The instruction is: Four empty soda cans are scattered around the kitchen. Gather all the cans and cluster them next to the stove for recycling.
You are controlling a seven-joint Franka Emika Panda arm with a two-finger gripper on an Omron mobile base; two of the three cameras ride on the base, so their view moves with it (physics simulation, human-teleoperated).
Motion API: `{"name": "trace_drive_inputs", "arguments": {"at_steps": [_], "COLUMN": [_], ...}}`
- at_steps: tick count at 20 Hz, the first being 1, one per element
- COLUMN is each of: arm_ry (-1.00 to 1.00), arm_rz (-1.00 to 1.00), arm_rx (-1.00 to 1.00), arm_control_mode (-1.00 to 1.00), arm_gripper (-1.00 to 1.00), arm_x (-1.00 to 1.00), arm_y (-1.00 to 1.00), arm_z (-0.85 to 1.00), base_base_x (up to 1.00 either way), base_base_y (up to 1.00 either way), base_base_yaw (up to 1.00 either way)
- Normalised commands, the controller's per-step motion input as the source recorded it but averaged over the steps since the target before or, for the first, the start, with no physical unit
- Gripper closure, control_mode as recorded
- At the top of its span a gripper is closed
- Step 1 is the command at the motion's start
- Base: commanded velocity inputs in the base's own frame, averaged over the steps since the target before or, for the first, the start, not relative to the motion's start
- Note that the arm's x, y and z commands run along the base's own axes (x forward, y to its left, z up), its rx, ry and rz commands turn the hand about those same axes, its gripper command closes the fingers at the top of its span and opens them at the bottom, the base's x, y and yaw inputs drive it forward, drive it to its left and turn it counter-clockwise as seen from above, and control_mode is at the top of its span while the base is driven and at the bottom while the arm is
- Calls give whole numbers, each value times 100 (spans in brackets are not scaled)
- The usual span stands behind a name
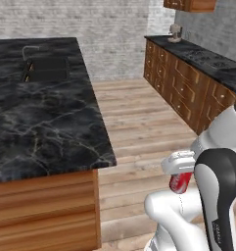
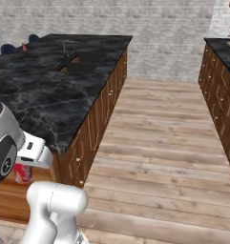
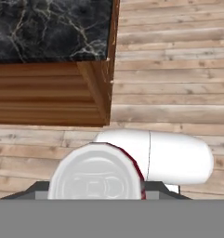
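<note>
Fingers (image 3: 96, 195) pinching a red soda can (image 1: 180, 182), hanging over the wood floor (image 1: 139, 122), just off the island surface (image 1: 41, 122) corner

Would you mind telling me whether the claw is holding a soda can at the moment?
Yes: the claw is shut on a red soda can, carried above the floor.

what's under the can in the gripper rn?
In the hand view the soda can hangs over wood plank floor, beside the island counter corner. Its silvery top faces the camera; the robot's own body covers the floor directly below, and the gripper hides the can's upper end.
</note>
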Motion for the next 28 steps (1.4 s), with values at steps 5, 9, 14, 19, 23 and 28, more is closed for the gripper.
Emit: {"name": "trace_drive_inputs", "arguments": {"at_steps": [5, 9, 14, 19, 23, 28], "arm_ry": [0, 0, 0, 0, 0, 0], "arm_rz": [0, 0, 0, 0, 0, 0], "arm_rx": [0, 0, 0, 0, 0, 0], "arm_control_mode": [100, 100, 100, 100, 100, 100], "arm_gripper": [100, 100, 100, 100, 100, 100], "arm_x": [0, 0, 0, 0, 0, 0], "arm_y": [0, 0, 0, 0, 0, 0], "arm_z": [0, 0, 0, 0, 0, 0], "base_base_x": [2, 36, 58, 90, 99, 100], "base_base_y": [-94, -69, -62, -54, -45, -38], "base_base_yaw": [-4, 0, 0, 0, 0, 0]}}
